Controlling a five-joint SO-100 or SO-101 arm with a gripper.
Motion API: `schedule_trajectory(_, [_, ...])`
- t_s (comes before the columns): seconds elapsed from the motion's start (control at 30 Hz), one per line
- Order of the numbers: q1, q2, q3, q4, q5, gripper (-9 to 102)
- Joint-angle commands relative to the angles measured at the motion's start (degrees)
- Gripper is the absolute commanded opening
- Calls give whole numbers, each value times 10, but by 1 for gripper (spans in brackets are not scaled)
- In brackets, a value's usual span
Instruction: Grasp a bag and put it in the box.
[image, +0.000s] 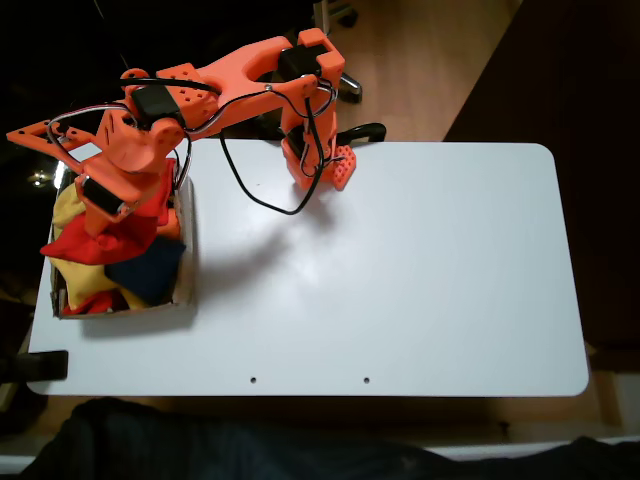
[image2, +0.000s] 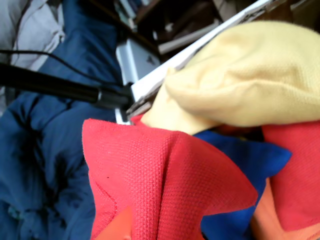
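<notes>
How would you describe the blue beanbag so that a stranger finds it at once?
In the fixed view, look at the box on the table's left edge. The blue beanbag lies in its lower right part, the only dark blue one among red and yellow bags.

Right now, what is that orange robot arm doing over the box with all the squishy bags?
The orange arm is reaching over the cardboard box at the left end of the white table in the fixed view. Its pincer is holding a red beanbag just above the pile. Yellow beanbags and a blue beanbag already lie in the box. The red one seems about to be dropped in with them.
</notes>
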Motion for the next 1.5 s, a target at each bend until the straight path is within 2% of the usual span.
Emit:
schedule_trajectory(0.0, [11,-1,-45,-13,-3,0])
schedule_trajectory(0.13, [13,-18,-45,-13,-11,1])
schedule_trajectory(0.27, [12,-25,-42,-14,-23,9])
schedule_trajectory(0.33, [11,-25,-40,-15,-20,18])
schedule_trajectory(0.37, [11,-23,-38,-15,-18,27])
schedule_trajectory(0.53, [7,-11,-18,-24,-16,40])
schedule_trajectory(0.87, [-21,70,47,-46,-15,54])
schedule_trajectory(0.97, [-25,92,55,-41,40,60])
schedule_trajectory(1.07, [-25,115,67,-41,102,62])
schedule_trajectory(1.13, [-31,132,79,-47,121,62])
schedule_trajectory(1.33, [-44,166,101,-49,171,79])
schedule_trajectory(1.47, [-53,183,112,-50,182,83])
